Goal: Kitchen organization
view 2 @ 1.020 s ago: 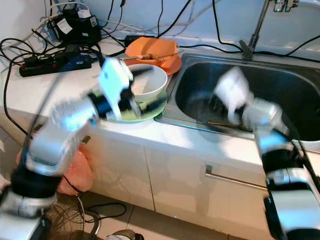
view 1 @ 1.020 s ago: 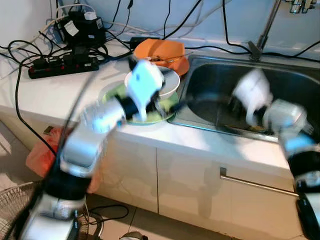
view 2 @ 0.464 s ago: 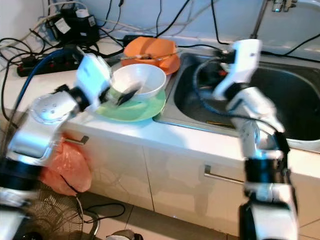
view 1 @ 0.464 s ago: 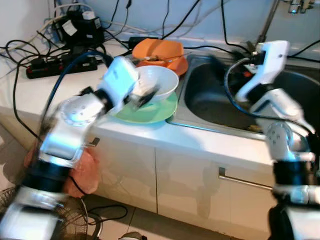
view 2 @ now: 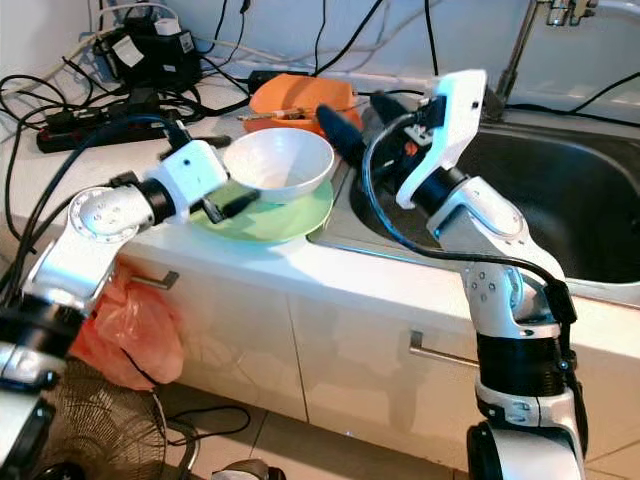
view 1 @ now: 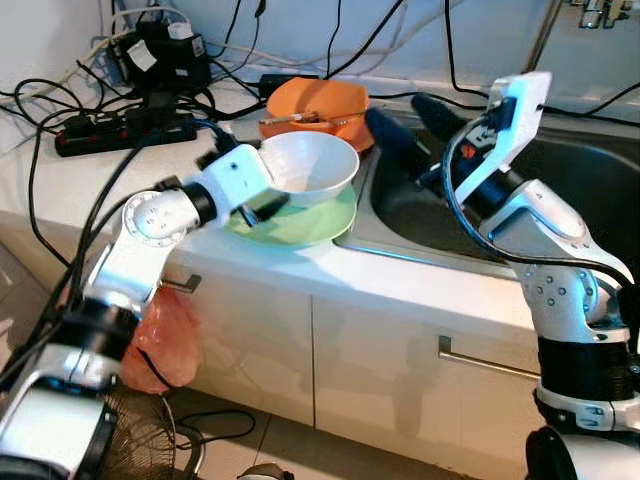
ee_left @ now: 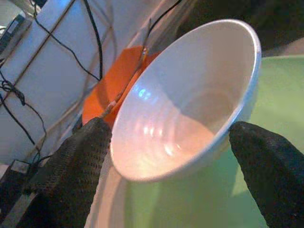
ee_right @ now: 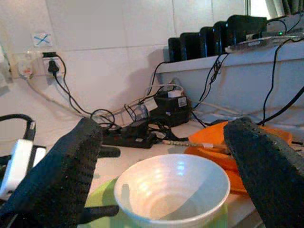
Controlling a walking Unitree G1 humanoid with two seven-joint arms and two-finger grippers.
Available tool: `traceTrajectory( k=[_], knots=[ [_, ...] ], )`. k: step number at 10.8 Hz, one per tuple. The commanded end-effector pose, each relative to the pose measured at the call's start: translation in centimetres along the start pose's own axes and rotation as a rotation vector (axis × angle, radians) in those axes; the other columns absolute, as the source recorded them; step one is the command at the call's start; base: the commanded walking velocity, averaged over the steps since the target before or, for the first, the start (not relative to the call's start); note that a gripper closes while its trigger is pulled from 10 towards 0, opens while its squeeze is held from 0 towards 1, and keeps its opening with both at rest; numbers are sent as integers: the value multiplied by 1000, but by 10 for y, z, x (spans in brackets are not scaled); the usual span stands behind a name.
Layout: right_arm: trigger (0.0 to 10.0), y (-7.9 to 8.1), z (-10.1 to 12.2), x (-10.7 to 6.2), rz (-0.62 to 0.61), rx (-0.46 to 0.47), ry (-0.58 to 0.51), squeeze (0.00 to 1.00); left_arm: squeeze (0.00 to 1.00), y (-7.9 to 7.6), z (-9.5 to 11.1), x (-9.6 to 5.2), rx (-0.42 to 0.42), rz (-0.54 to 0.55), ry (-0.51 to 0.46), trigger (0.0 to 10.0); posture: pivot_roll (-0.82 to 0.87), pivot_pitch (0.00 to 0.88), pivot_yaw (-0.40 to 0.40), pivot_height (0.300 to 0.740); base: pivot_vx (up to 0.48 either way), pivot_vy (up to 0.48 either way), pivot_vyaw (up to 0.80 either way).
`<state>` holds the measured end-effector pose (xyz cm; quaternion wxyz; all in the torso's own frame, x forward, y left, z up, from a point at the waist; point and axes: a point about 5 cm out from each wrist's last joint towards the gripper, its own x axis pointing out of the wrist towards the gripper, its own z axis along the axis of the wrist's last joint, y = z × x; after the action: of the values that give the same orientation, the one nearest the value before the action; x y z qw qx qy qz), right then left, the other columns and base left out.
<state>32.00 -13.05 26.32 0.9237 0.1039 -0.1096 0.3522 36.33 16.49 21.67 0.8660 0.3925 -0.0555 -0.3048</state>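
Reaching across the white table from the robot's left, your left arm was bent at the elbow and stretched toward the white bowl, which sat on the green plate near the table's front edge, just beside the sink. The left gripper was held above the plate at the bowl's left side; in the left wrist view its fingers stood wide apart with the bowl between them, and whether they touched its wall could not be told.

Your right arm rose from the right, folded sharply at the elbow, with its forearm raised over the sink's left rim. The right gripper pointed across toward the bowl and the orange dish behind it. Its fingers were spread apart and held nothing; the right wrist view looked between them at the bowl on the plate.

The orange dish stood behind the bowl, toward the wall, with a thin utensil lying across it. A black power strip and tangled cables occupied the table's far left.
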Motion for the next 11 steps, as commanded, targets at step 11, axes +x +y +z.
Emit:
traceTrajectory(
  k=[11],
  knots=[
    [10000,29,-2,2,135,54,30,0,0,0,-25,20,32,-266,150,10000,201,5,28,740,0,0,0]
  ],
)
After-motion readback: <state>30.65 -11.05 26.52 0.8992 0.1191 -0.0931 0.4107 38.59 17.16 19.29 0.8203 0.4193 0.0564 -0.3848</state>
